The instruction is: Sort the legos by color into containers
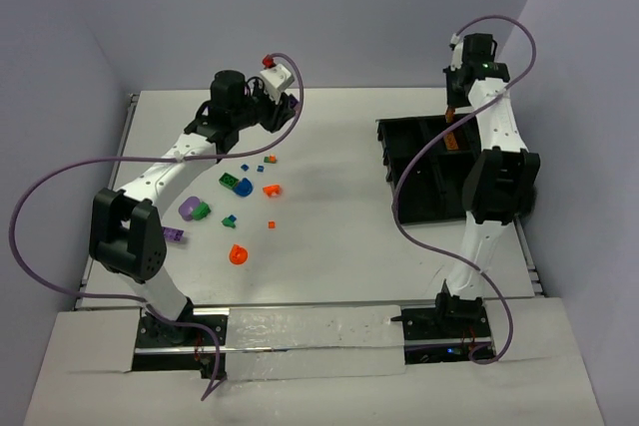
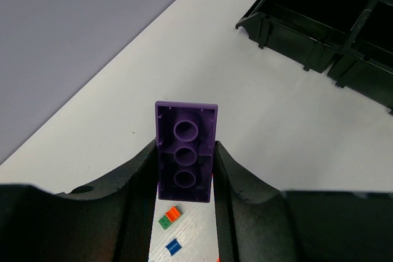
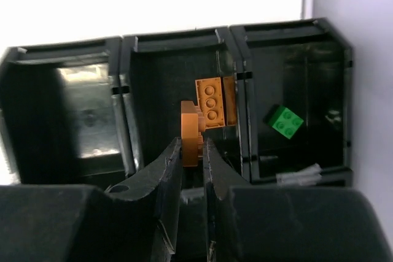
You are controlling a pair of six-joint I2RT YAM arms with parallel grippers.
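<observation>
While the left pincer (image 2: 184, 149) clamps one purple brick (image 2: 186, 161), long axis pointing out past its tips, the right pincer (image 3: 193, 146) pinches one orange brick over the tray (image 3: 126, 90); just beyond lies one orange brick (image 3: 212, 102), rightward one green brick (image 3: 284, 121).

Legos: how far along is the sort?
Done: one orange brick in the tray's middle compartment, one green brick in the right one. In hand: right tool holds an orange piece at the middle compartment; left tool grips a purple plate. Left: about ten loose pieces on the table, including an orange ring and a green block.
</observation>
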